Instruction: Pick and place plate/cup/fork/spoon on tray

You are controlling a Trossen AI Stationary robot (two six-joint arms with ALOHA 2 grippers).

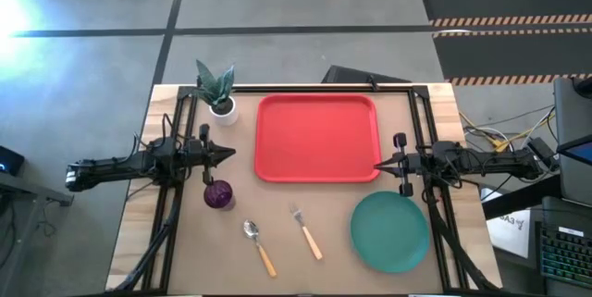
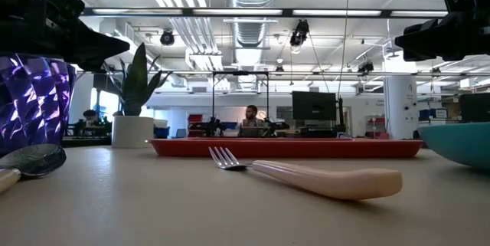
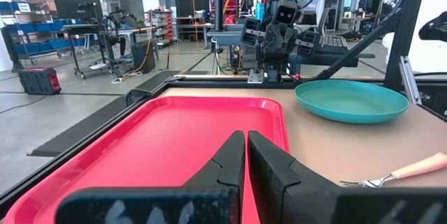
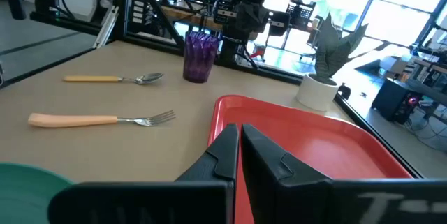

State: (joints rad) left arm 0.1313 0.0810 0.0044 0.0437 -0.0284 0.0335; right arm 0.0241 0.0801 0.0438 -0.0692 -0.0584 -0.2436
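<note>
The red tray (image 1: 317, 137) lies flat at the table's middle, toward the far side. The teal plate (image 1: 389, 231) sits near the front right. The fork (image 1: 306, 231) and spoon (image 1: 260, 246) lie flat near the front edge, tines and bowl pointing away from it. The purple cup (image 1: 218, 194) stands upright at the front left. My left gripper (image 1: 231, 154) hovers shut, level, beside the tray's left rim. My right gripper (image 1: 377, 165) hovers shut by the tray's right rim. Neither touches anything.
A small white pot with a green plant (image 1: 219, 93) stands at the far left, next to the tray's corner. Black frame rails (image 1: 421, 121) run along both sides of the table. Bare tabletop lies between the tray and the cutlery.
</note>
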